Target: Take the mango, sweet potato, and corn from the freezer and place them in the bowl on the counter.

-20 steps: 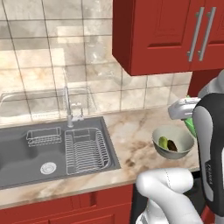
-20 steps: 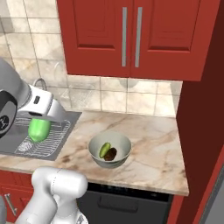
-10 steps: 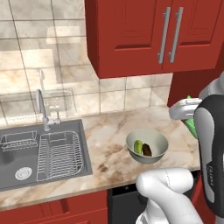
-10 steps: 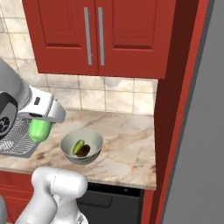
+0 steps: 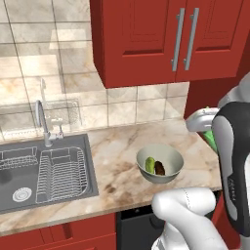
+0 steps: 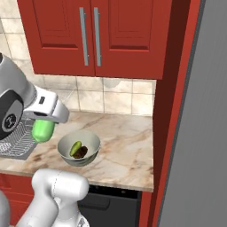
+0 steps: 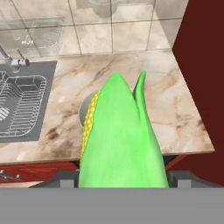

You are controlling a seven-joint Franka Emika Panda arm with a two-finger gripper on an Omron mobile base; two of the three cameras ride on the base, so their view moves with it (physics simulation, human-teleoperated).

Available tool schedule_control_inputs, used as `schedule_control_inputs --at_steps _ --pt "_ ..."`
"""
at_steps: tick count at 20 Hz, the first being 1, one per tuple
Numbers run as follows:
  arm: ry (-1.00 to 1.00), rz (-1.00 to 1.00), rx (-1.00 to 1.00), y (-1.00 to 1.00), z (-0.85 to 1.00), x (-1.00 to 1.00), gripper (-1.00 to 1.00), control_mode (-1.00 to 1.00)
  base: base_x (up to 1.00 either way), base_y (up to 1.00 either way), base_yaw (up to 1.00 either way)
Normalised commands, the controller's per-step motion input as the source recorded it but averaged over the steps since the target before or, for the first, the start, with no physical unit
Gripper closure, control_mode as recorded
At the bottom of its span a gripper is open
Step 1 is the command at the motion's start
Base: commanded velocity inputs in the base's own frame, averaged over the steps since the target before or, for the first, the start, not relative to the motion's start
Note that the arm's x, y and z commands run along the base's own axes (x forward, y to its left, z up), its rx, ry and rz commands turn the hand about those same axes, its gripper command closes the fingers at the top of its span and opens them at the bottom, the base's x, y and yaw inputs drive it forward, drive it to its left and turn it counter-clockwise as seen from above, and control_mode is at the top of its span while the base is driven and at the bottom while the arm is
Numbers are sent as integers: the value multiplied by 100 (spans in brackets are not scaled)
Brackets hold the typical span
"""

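My gripper (image 6: 45, 124) is shut on the corn (image 7: 120, 140), a bright green husk with yellow kernels along one side. It hangs in the air just left of the bowl (image 6: 91, 136) in the right base view. In the left base view the corn (image 5: 211, 139) shows as a green sliver behind my arm, right of the bowl (image 5: 171, 149). The pale bowl stands on the marbled counter (image 5: 117, 161) and holds the green mango (image 5: 150, 164) and the dark brown sweet potato (image 5: 159, 169). The hand view looks down past the corn at the bowl's rim (image 7: 85, 105). The grey freezer (image 6: 199, 133) stands at the right.
A grey sink (image 5: 29, 188) with a wire rack (image 5: 61, 173) and a tap (image 5: 41, 119) lies left of the bowl. Red wall cabinets (image 5: 161, 39) hang above the counter, and a tall red panel (image 6: 170, 111) closes its right end. A black appliance front (image 6: 111, 201) sits below.
The base has driven to the right, so the sink and bowl have slid left in both base views. The corn has stayed in my gripper.
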Motion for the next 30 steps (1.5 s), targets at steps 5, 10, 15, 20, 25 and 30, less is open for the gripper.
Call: schedule_control_inputs --at_steps 5,10,15,20,25,30 --pt "12 0 0 1 -50 67 100 -100 0 0 0" --pt "17 0 0 0 -54 76 100 -100 0 0 0" --pt "17 0 0 0 -58 70 100 -100 0 0 0" --pt "13 0 0 0 -63 64 100 -100 0 0 0" --pt "6 0 0 0 -62 33 100 -100 0 0 0" --pt "0 0 0 0 -51 8 100 -100 0 0 0"
